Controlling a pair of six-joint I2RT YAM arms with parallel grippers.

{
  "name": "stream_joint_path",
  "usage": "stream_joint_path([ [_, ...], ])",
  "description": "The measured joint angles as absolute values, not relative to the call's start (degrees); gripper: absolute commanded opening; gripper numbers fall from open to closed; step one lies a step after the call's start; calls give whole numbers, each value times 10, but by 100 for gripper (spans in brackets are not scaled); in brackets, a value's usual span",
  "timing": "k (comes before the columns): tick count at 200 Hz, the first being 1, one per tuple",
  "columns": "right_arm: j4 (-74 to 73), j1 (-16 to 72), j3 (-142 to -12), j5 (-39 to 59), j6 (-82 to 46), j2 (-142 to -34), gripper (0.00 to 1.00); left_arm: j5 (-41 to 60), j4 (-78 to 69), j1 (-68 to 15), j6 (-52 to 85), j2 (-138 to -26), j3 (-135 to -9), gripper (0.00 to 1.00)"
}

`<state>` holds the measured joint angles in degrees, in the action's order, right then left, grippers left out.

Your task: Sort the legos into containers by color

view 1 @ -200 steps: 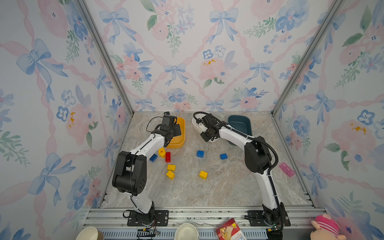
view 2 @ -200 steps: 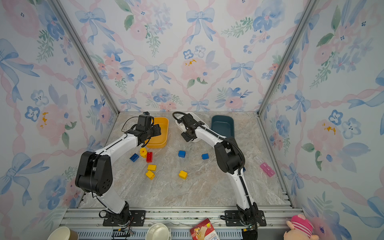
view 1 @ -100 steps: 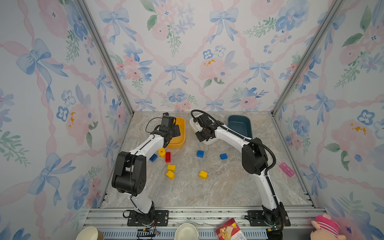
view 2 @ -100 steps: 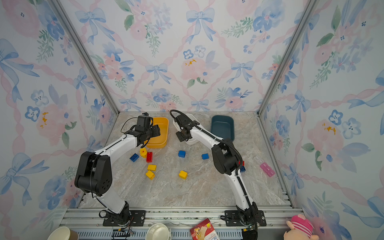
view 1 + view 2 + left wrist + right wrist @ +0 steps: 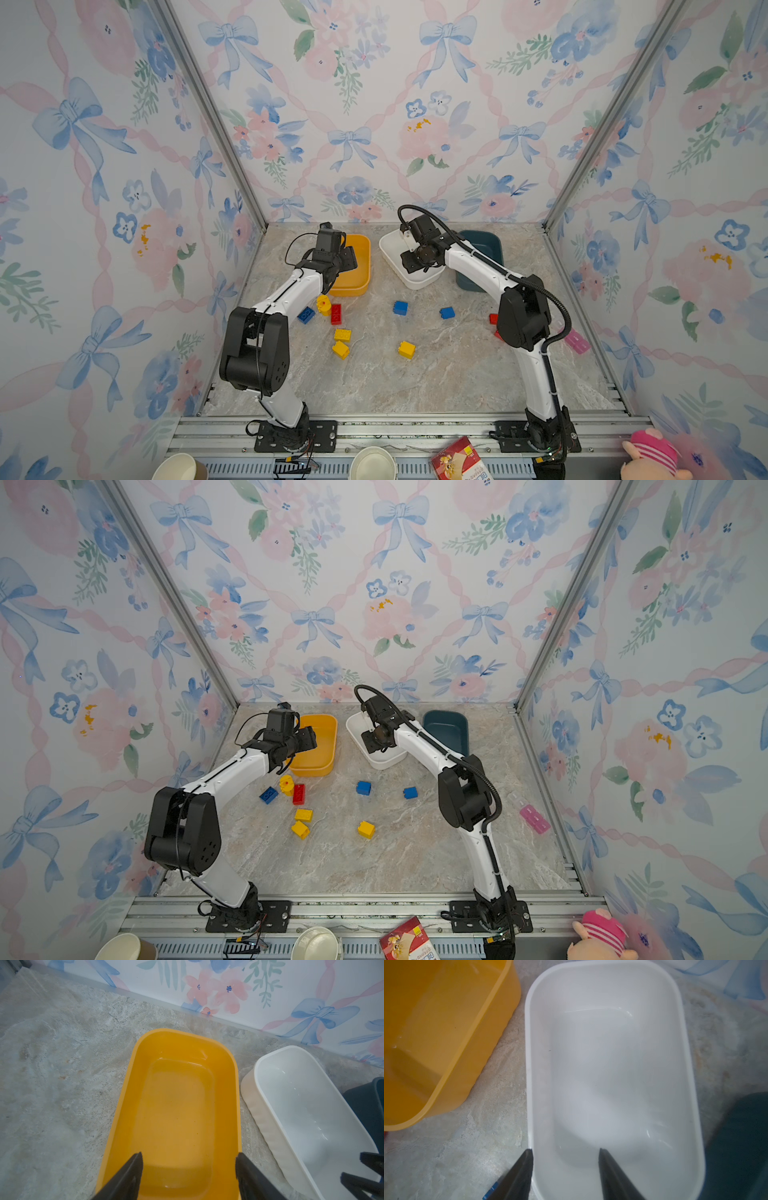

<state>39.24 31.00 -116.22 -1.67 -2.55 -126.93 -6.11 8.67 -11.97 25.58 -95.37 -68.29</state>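
Note:
Three containers stand at the back: a yellow-orange tub (image 5: pixel 358 282) (image 5: pixel 178 1093), a white tub (image 5: pixel 390 249) (image 5: pixel 610 1064) and a teal tub (image 5: pixel 488 243), all showing bare floors. My left gripper (image 5: pixel 351 259) (image 5: pixel 188 1157) hangs open over the yellow tub's near end, holding nothing. My right gripper (image 5: pixel 409 265) (image 5: pixel 565 1152) is open at the white tub's near end, one finger outside the rim and one inside. Legos lie loose on the table: blue (image 5: pixel 400 307) (image 5: pixel 447 312) (image 5: pixel 306 314), yellow (image 5: pixel 323 304) (image 5: pixel 342 334) (image 5: pixel 407 349) and red (image 5: pixel 336 313).
A red lego (image 5: pixel 493 318) peeks out from behind the right arm's elbow. A pink block (image 5: pixel 577 340) lies by the right wall. Paper cups (image 5: pixel 178 469) (image 5: pixel 372 465), a snack packet (image 5: pixel 457 461) and a plush toy (image 5: pixel 648 457) sit beyond the front rail.
My right gripper's jaws have opened at the white tub's rim. The left gripper has opened a little wider over the yellow tub. No lego has moved.

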Motion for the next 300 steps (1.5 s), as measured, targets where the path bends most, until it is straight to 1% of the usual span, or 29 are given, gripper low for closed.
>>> stream_joint_path([
  [26,382,262,-1162,-9,-21,-1263,56,-57,87,-115,255,-947,-683,77],
  [57,381,218,-1171,-6,-14,-1280,56,-50,86,-105,255,-933,-682,78],
  [102,373,208,-1185,-3,1,-1330,53,-48,80,-95,253,-917,-666,79],
  [124,371,208,-1178,3,1,-1335,50,-46,78,-93,251,-915,-664,80],
  [156,354,210,-1173,9,-2,-1335,41,-44,78,-91,251,-915,-661,81],
  [195,342,215,-1153,11,-4,-1335,34,-44,77,-80,246,-909,-649,81],
  [234,334,222,-1142,10,-8,-1335,21,-36,74,-64,240,-906,-646,83],
  [259,330,226,-1125,6,-14,-1335,13,-25,73,-46,232,-909,-646,88],
  [300,302,240,-1064,-15,-31,-1301,2,-20,71,-23,220,-953,-665,89],
])
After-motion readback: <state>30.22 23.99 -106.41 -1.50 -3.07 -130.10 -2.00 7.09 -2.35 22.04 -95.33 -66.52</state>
